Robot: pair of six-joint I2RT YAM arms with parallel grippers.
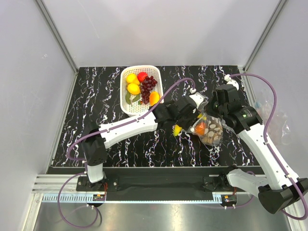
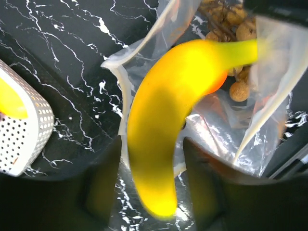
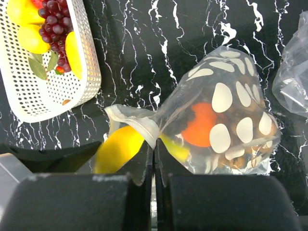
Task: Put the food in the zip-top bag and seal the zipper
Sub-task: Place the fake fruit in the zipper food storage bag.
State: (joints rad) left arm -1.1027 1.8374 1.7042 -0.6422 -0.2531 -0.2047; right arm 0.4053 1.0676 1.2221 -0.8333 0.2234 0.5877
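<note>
From above, a white basket (image 1: 124,98) with lemons (image 1: 133,88), a strawberry (image 1: 142,76) and purple grapes (image 1: 148,84) stands at the back of the black marbled table (image 1: 144,144). The left arm reaches across to the middle, where the left claw (image 1: 185,122) holds over the banana (image 1: 177,129). The banana's far end meets the mouth of the clear bag (image 1: 211,134). The right claw (image 1: 204,114) sits at the bag's upper edge. An orange (image 1: 201,127) and tan grapes (image 1: 212,136) show through the bag.

At the left wrist, the banana (image 2: 163,125) runs lengthwise between the two fingers (image 2: 96,192) of the left claw (image 2: 151,142). They stand apart, and a thin strip of bag shows between each finger and the fruit. The banana's green-tipped end lies inside the bag's (image 2: 276,72) open mouth, beside the orange (image 2: 219,83) and tan grapes (image 2: 238,90). Its other end pokes out toward the camera. A corner of the basket (image 2: 29,134) shows on the left.

At the right wrist, the right claw (image 3: 154,175) is pressed together on the rim of the bag (image 3: 226,98) and holds the mouth up. The banana (image 3: 118,149) lies at that mouth, just left of the pinch. The orange (image 3: 199,125) lies deeper in the bag, and the basket (image 3: 72,84) stands well apart at upper left.
</note>
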